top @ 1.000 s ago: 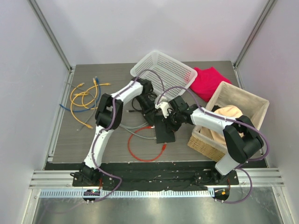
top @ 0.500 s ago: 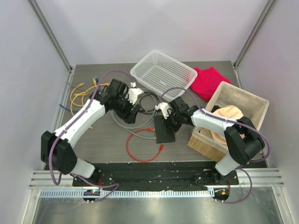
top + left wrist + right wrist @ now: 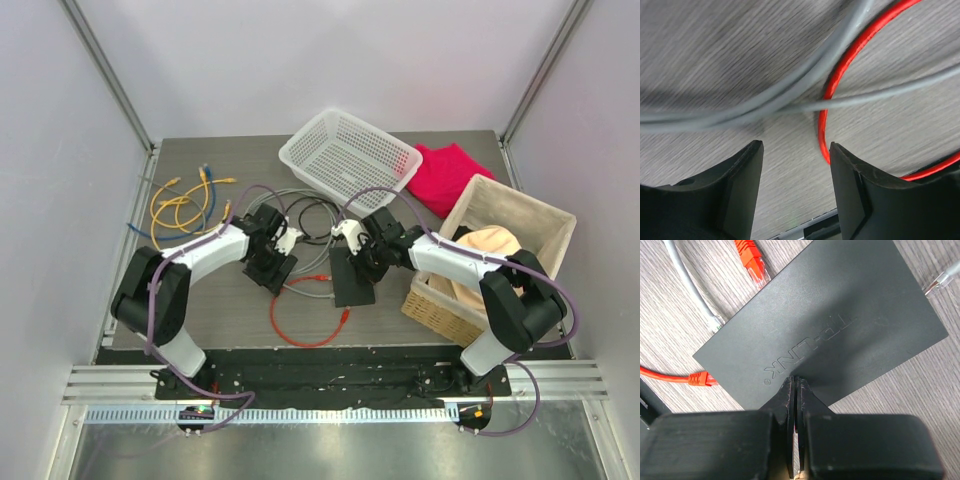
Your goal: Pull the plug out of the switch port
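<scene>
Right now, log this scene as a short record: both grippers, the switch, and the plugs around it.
left gripper: open, empty, over the table by the red cable and gray cable
right gripper: shut, tips down on the switch
switch: lying flat, lettering up
red plug: against the switch's edge; cannot tell if seated
second red plug: loose on the table
gray plug: beside the edge, looks unplugged

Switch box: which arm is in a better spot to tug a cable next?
Left, probably. The left pincer is open and empty, right over the red cable and grey cable. The right pincer is shut with its tips on the switch, seemingly pinning it down.
</scene>
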`<action>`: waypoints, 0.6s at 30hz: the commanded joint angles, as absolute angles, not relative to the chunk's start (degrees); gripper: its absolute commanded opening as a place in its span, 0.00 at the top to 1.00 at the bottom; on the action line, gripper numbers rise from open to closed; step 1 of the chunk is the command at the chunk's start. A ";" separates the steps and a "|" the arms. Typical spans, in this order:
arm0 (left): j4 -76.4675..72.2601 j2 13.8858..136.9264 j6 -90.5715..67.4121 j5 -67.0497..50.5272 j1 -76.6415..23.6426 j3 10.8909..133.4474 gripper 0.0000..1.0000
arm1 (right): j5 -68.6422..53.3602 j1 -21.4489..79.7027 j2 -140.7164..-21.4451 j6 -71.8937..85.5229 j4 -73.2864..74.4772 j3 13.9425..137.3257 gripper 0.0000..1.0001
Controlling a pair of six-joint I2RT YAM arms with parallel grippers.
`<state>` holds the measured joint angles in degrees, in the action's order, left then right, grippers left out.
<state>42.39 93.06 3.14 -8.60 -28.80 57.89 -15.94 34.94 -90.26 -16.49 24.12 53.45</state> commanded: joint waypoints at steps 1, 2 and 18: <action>41.66 96.23 2.63 -10.54 -29.79 60.38 0.41 | -12.48 35.16 -90.18 -18.46 26.10 52.82 0.99; 41.92 96.85 2.72 -10.72 -30.06 60.64 0.42 | -12.48 35.16 -89.65 -18.63 26.10 52.21 0.99; 54.41 89.57 45.14 12.19 -23.33 50.02 1.00 | -12.13 35.07 -88.24 -18.63 26.98 51.33 0.99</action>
<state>47.42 95.26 23.88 -0.99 -30.37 55.46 -14.44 34.94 -88.47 -17.85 23.79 51.64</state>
